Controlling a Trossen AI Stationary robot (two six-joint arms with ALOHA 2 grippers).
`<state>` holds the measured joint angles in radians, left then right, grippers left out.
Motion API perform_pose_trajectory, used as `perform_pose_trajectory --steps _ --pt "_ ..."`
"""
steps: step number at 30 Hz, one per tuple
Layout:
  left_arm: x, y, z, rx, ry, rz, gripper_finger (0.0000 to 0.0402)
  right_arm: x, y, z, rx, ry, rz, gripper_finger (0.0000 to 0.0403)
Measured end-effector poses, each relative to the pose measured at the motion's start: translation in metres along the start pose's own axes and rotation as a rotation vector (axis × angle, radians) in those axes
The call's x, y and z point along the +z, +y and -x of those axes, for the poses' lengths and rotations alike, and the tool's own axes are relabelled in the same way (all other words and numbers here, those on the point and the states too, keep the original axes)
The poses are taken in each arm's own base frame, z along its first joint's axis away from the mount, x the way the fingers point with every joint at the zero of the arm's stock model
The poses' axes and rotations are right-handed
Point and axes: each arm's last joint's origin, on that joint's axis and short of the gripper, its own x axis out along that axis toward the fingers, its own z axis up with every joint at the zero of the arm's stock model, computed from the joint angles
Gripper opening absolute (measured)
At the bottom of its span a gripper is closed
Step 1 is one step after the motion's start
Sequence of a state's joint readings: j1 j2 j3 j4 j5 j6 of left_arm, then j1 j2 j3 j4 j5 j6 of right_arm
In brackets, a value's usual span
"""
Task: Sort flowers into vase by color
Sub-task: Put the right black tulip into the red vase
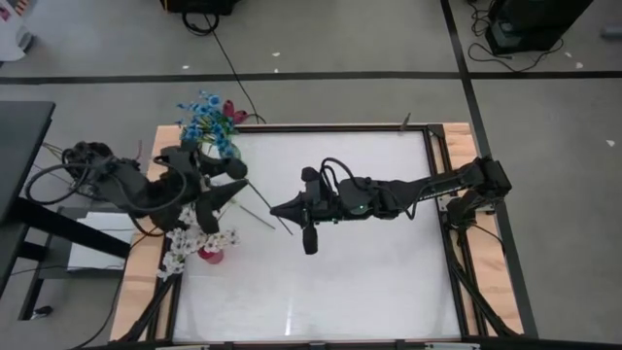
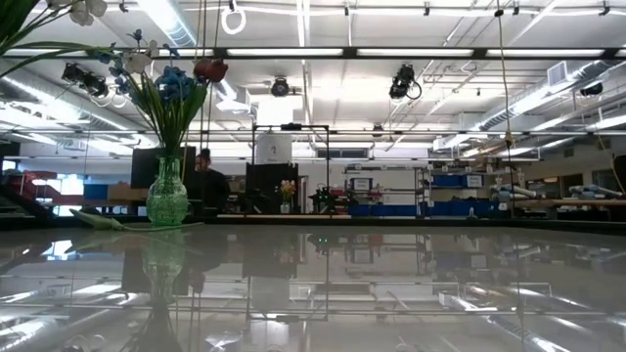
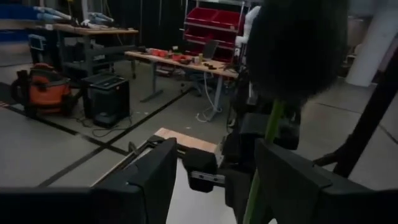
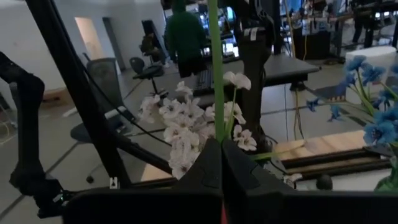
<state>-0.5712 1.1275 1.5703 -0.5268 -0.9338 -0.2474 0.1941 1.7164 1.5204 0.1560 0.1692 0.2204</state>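
Right claw (image 1: 277, 210) mid-table, pinched tight on green stem (image 4: 217, 74), held off white table (image 1: 369, 282). Left claw (image 1: 231, 181) part open beside it. Blue flowers (image 1: 206, 121) in green glass vase (image 2: 167, 199) at far-left corner; white flowers (image 1: 194, 245) bunched at left edge.

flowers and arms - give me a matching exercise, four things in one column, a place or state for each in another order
Things:
1. blue flowers
2. white flowers
3. right pincer
4. left pincer

Places or states:
A. shut on a green stem, mid-table
B. in the green glass vase at the table's far left corner
C. open, a stem between its fingers
D. bunched at the table's left edge, below the left arm in the high view

Pairs: 1-B, 2-D, 3-A, 4-C
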Motion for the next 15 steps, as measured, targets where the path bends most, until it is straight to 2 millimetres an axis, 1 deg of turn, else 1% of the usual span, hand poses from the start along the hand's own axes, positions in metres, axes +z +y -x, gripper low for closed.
perform_pose_trajectory --steps 7,15 --pt "0.000 -0.004 -0.003 -0.028 -0.004 0.021 0.0199 0.007 -0.005 -0.001 0.008 -0.060 -0.002 0.0000" --pt "0.003 -0.004 -0.003 -0.040 -0.025 0.048 0.0197 0.009 -0.015 -0.002 -0.015 -0.058 -0.002 0.0000"
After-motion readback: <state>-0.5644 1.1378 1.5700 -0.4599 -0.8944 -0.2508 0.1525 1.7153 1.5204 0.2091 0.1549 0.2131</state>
